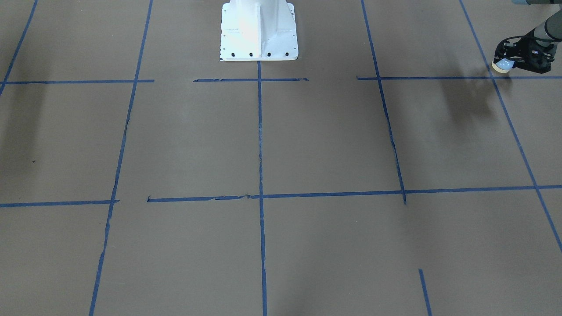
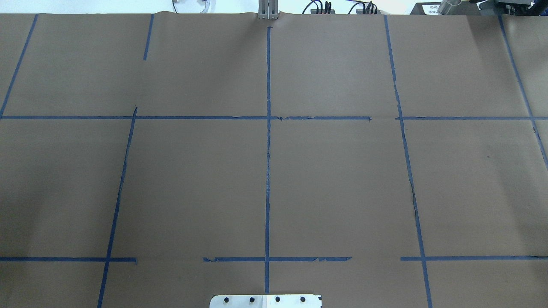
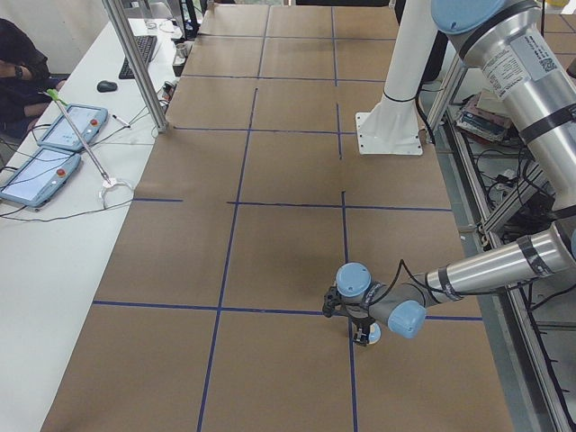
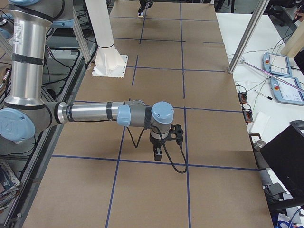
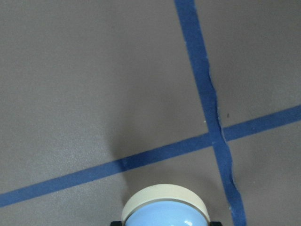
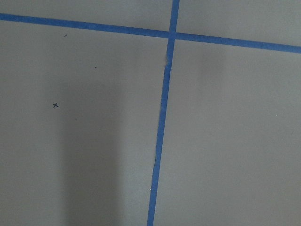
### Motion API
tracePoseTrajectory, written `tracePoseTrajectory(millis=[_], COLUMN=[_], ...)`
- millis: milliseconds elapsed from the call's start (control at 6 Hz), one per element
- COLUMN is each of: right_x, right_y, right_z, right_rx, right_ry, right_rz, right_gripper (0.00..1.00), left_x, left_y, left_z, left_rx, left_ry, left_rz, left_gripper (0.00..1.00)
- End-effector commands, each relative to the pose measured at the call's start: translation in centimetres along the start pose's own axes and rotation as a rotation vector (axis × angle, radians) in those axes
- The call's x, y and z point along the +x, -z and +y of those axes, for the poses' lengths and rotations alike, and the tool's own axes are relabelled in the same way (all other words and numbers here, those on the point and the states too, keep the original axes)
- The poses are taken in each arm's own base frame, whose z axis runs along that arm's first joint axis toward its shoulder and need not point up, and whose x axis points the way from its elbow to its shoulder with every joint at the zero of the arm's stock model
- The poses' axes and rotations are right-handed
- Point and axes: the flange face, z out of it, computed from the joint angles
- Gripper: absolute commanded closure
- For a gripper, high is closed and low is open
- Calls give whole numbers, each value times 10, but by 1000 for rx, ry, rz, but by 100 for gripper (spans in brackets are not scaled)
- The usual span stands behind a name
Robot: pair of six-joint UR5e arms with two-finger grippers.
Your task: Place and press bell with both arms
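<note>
My left gripper [image 1: 505, 64] is at the table's end on my left, near a blue tape crossing, shut on the small light-blue bell [image 1: 501, 66]. The bell's cream base ring points away from the wrist. In the left wrist view the bell [image 5: 164, 209] sits at the bottom edge, above the brown paper, casting a shadow. The exterior left view shows the same gripper [image 3: 360, 331] low over the tape line. My right gripper [image 4: 158, 153] shows only in the exterior right view, pointing down over the paper. I cannot tell whether it is open. The right wrist view shows only paper and tape.
The white pedestal base [image 1: 259, 30] stands at the table's middle on the robot's side. Blue tape lines grid the brown paper. A white side table with tablets [image 3: 67, 126] and a metal post [image 3: 135, 63] runs along the far side, where a person sits.
</note>
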Motion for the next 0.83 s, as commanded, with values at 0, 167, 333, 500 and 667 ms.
tracePoseTrajectory(millis=[0, 167, 333, 500, 667], right_x=[-1, -1, -1, -1, -1], right_y=[1, 1, 0, 1, 1], right_z=[0, 0, 0, 0, 0], right_rx=[1, 1, 0, 1, 2], right_ry=[0, -3, -3, -2, -2], right_rz=[-1, -1, 0, -1, -1], right_gripper=[0, 0, 0, 0, 0], left_x=[21, 22, 23, 43, 65], left_y=[36, 78, 105, 127, 149], left_z=[-24, -46, -65, -103, -139], left_rx=[123, 259, 342, 392, 415], left_ry=[-30, 10, 30, 73, 123], left_rz=[22, 18, 20, 46, 68], left_gripper=[92, 95, 98, 99, 99])
